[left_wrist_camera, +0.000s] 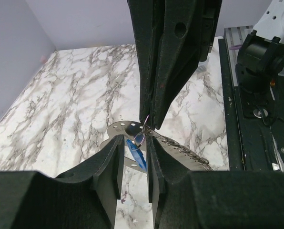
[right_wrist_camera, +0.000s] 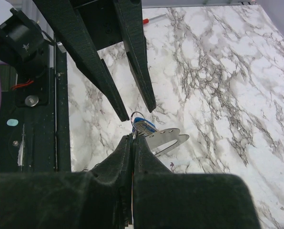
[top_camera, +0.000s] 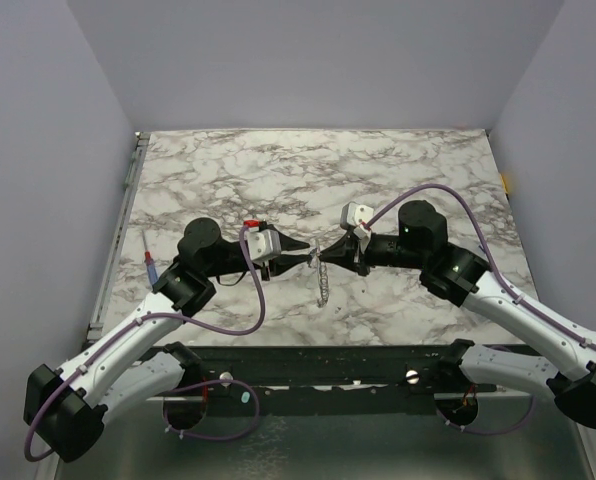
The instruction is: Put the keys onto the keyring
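Note:
Both grippers meet above the middle of the marble table. My right gripper [right_wrist_camera: 134, 137] is shut on the keyring [right_wrist_camera: 136, 116], a thin wire loop that sticks up from its tips. On the ring hang a blue-headed key [right_wrist_camera: 145, 125] and flat silvery keys [right_wrist_camera: 169, 138]. The beaded chain [top_camera: 324, 286] dangles below. My left gripper [left_wrist_camera: 135, 139] faces the right one, open, its fingers on either side of the ring [left_wrist_camera: 139, 138] and the blue key [left_wrist_camera: 136, 153]. From above, the left gripper [top_camera: 304, 259] and the right gripper [top_camera: 330, 257] almost touch.
A blue-and-red-handled screwdriver [top_camera: 150, 262] lies at the table's left edge, beside the left arm. The black base rail [top_camera: 328, 362] runs along the near edge. Grey walls close in the left, back and right sides.

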{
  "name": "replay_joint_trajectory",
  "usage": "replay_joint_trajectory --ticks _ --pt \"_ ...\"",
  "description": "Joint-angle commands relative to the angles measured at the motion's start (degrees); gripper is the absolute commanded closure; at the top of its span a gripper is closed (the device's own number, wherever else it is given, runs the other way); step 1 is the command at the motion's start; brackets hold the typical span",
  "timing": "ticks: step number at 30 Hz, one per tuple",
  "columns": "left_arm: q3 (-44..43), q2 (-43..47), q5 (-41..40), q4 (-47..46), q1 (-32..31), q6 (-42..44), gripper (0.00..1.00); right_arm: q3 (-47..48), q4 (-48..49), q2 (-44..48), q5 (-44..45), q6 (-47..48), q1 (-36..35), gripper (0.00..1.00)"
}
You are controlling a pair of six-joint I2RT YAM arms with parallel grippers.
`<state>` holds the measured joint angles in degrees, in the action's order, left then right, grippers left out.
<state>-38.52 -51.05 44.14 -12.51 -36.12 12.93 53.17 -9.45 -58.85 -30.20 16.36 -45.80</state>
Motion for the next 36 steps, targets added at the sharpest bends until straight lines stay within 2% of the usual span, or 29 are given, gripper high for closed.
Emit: replay_joint_trajectory --ticks 1,11,17,18,29,36 --pt "0.9 -0.1 -1.5 -1.7 -0.2 0.0 0.71 1.3 2.2 0.8 -2.1 -1.0 -0.4 0.99" --pt "1.1 -1.0 -0.4 -1.6 -0.6 0.6 0.73 0.9 3.2 0.7 -2.4 -1.4 -0.4 0.99" --pt "1.0 -1.2 0.5 -1.7 -0.8 0.5 0.98 0.3 4.4 1.2 -1.6 -1.6 -0.4 0.99" --pt "0.9 -1.3 0.7 -1.7 -0.9 0.4 1.00 0.0 5.0 1.4 -1.2 -1.7 -0.4 0.99" --pt "0.8 -1.2 1.2 -1.6 -1.3 0.3 1.00 -6.3 19.3 5.4 5.6 -8.2 -0.4 0.99" --pt "1.1 -0.7 0.4 -2.9 -1.4 -0.5 1.00 -7.2 19.9 4.7 5.1 -8.9 -0.4 0.99"
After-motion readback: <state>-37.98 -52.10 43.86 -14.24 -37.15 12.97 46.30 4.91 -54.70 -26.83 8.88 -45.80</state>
